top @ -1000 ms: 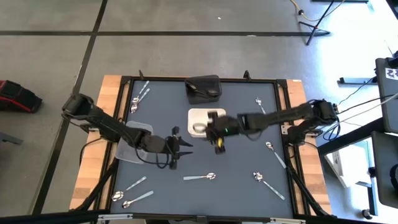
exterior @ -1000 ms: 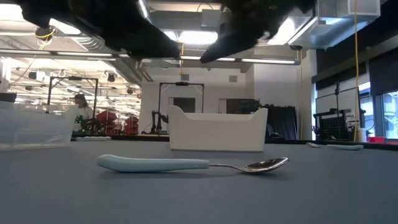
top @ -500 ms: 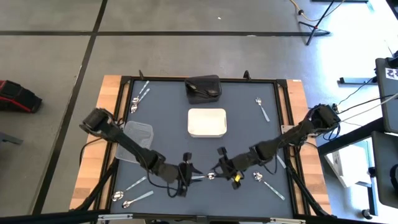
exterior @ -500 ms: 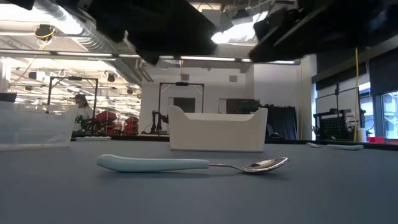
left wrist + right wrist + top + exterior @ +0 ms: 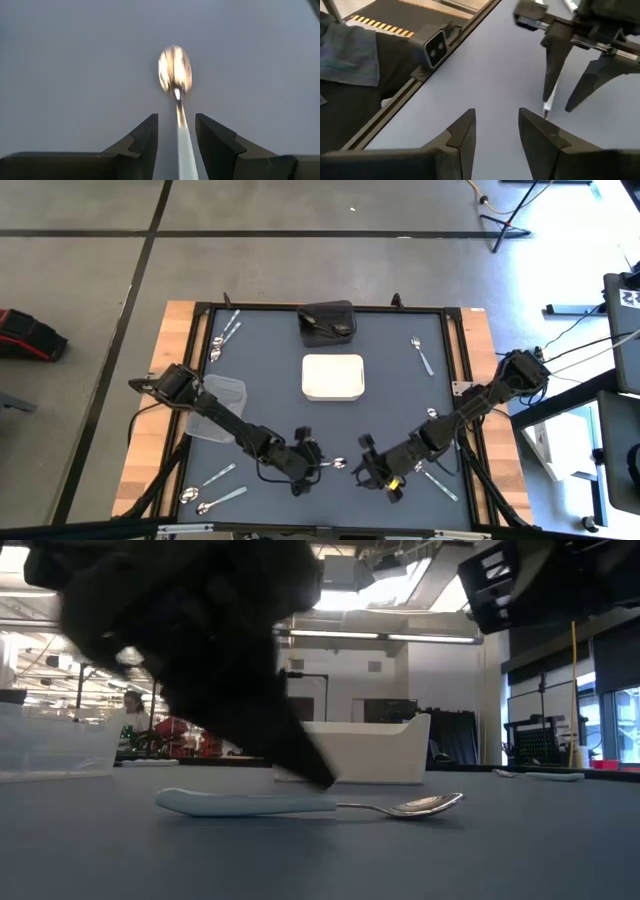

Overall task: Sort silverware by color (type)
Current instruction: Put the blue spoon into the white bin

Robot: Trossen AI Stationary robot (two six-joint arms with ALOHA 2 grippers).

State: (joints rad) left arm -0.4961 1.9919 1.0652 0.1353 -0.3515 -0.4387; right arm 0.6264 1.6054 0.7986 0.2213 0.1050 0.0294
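I'm looking at the dark table (image 5: 270, 370) carrying scattered spoons (image 5: 225, 335), a white container (image 5: 333, 376) at its centre, a black container (image 5: 327, 321) at its back edge and a clear container (image 5: 218, 406) lying at its left edge.

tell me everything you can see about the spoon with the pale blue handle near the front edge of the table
The spoon lies flat on the dark grey table near its front edge. It has a pale blue, plastic-looking handle and a shiny metal neck and bowl, the bowl facing up. The left hand is open, with its fingers on either side of the handle; contact isn't clear. The right hand hangs close beside the bowl end.
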